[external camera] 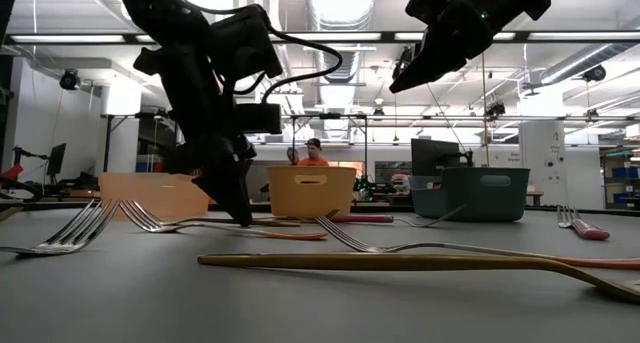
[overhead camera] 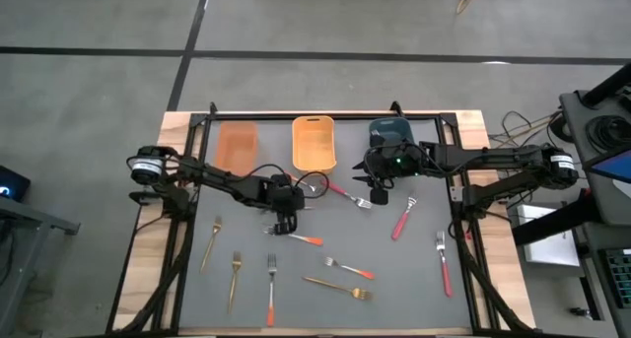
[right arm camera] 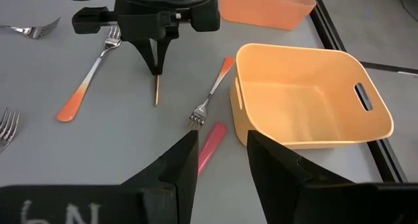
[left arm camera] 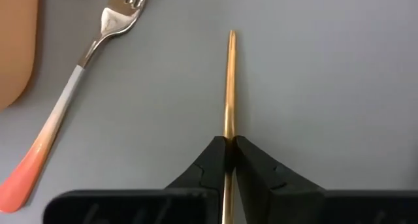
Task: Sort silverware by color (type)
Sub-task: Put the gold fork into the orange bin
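1. A grey mat (overhead camera: pixel 394 279) covers the table in a large workshop, with three bins along the far edge: a pale orange bin (overhead camera: pixel 237 146), a yellow-orange bin (overhead camera: pixel 314 143) and a dark teal bin (overhead camera: pixel 391 133).
2. The silverware lies scattered on the mat: gold forks near the left and front, orange-handled ones toward the middle, red-pink ones toward the right.
3. The left gripper (left arm camera: pixel 230 145) is down at the mat in front of the pale orange and yellow-orange bins, its fingers pinched tight on the thin handle of a gold fork (left arm camera: pixel 230 80), which lies flat.
4. An orange-handled fork (left arm camera: pixel 72 100) lies just beside it, not touching.
5. The right gripper (right arm camera: pixel 222 152) hovers above the mat near the yellow-orange bin, fingers apart and holding nothing.
6. The grip sits on a narrow handle, so the lift should probably go straight up and slowly; a quick swing could let the fork pivot or slip.
7. Which bin takes gold cannot be told; all three look empty.
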`<move>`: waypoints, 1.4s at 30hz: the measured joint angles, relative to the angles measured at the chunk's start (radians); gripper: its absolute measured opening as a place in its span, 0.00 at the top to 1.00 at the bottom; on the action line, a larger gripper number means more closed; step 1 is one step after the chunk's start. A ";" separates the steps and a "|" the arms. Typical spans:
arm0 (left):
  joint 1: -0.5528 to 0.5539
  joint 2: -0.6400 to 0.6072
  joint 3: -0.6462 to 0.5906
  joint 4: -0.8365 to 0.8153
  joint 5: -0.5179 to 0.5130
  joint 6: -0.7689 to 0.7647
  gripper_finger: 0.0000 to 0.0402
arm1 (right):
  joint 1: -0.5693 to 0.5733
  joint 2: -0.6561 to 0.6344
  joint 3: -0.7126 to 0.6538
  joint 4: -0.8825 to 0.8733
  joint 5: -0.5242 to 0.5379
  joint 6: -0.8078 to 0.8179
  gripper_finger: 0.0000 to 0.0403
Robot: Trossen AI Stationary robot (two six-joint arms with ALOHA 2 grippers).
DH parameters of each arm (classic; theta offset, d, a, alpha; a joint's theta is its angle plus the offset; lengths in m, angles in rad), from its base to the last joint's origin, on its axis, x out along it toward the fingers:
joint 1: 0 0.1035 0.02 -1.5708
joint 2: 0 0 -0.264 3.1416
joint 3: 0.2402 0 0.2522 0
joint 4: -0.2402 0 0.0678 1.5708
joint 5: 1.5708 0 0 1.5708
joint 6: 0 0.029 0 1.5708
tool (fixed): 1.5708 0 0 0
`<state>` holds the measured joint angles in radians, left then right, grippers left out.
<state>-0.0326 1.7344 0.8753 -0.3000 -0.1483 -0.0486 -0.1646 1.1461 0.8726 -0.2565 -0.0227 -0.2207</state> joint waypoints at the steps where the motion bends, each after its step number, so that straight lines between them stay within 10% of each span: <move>1: 0.000 -0.001 0.000 -0.003 0.001 0.004 0.97 | 0.000 0.000 0.000 0.000 0.000 0.000 0.69; 13: -0.001 0.000 0.144 -0.329 0.008 0.014 0.97 | 0.000 0.000 0.000 0.000 0.000 0.000 0.69; 42: 0.010 0.039 0.143 -0.281 -0.048 0.258 0.88 | 0.000 0.000 0.000 0.000 0.000 0.000 0.69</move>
<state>-0.0227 1.7730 1.0180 -0.5806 -0.1959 0.2092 -0.1646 1.1461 0.8726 -0.2565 -0.0223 -0.2211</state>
